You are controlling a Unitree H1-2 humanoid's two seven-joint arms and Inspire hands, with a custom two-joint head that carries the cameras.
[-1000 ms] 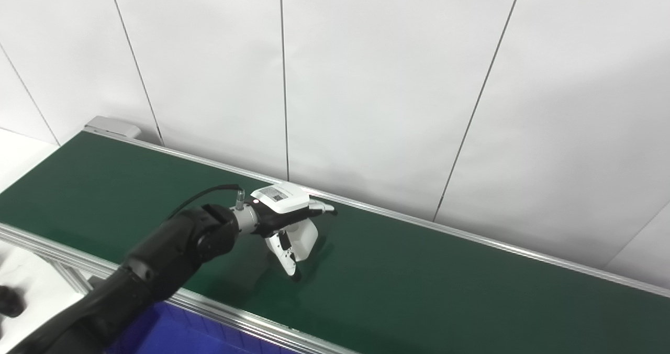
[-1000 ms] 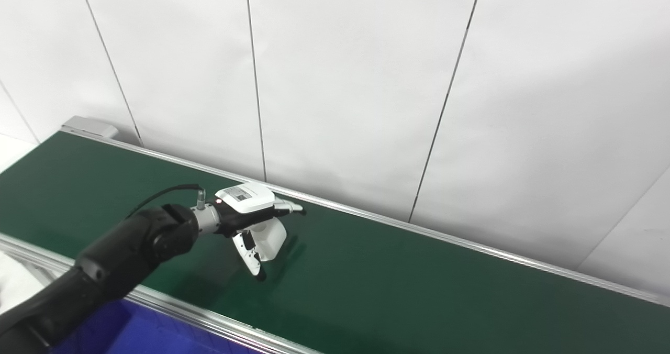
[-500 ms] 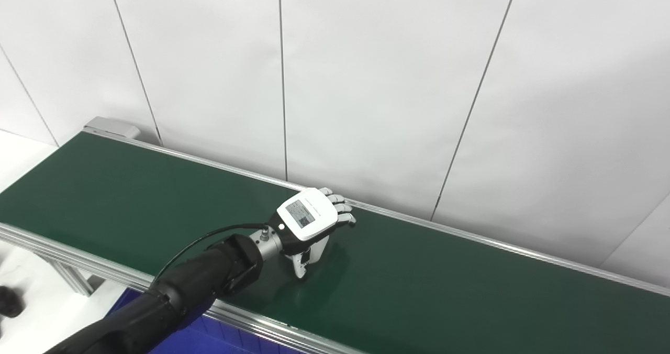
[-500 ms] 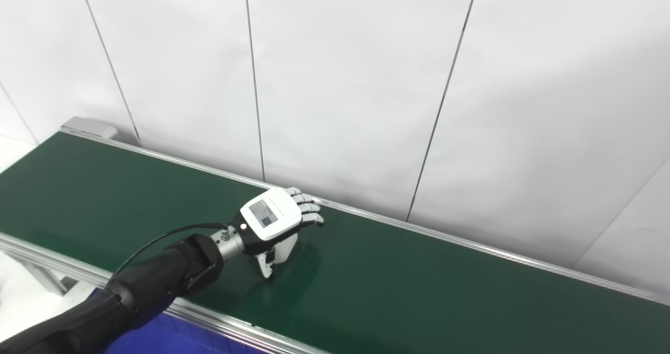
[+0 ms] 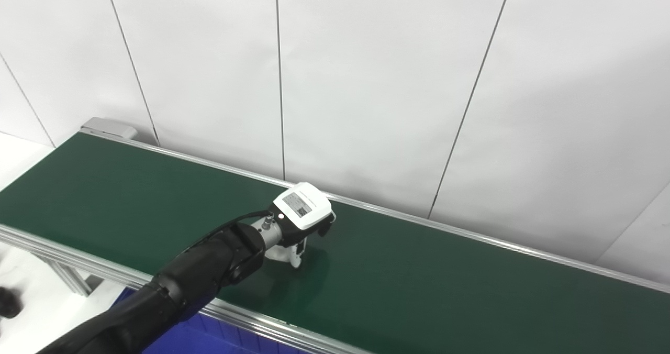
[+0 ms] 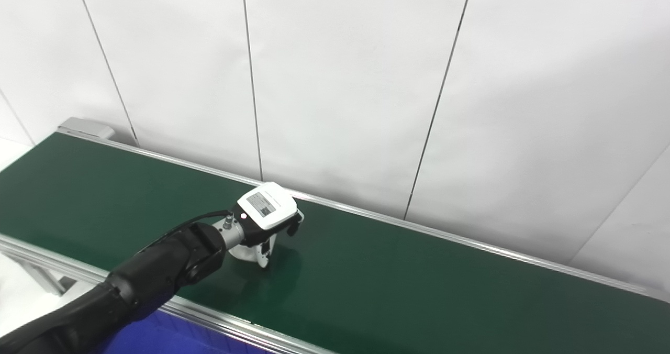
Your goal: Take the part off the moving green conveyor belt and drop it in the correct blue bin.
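Left hand (image 5: 301,220) pressing down mid-belt (image 5: 445,280), toward far edge, fingers curling round white part (image 5: 285,253); whether grip is firm, cannot tell. Lift and drop into blue bin (image 5: 180,338) remaining. Right hand not showing.

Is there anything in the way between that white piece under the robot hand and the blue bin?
Only the belt's metal rail lies between the white part, under the left robot hand, and the blue bin. Nothing else visible.

left arm reaching in from lower left, forearm angling up and right, left hand (image 5: 302,215) facing palm down, fingers curling under, grip contents hidden, right hand out of view
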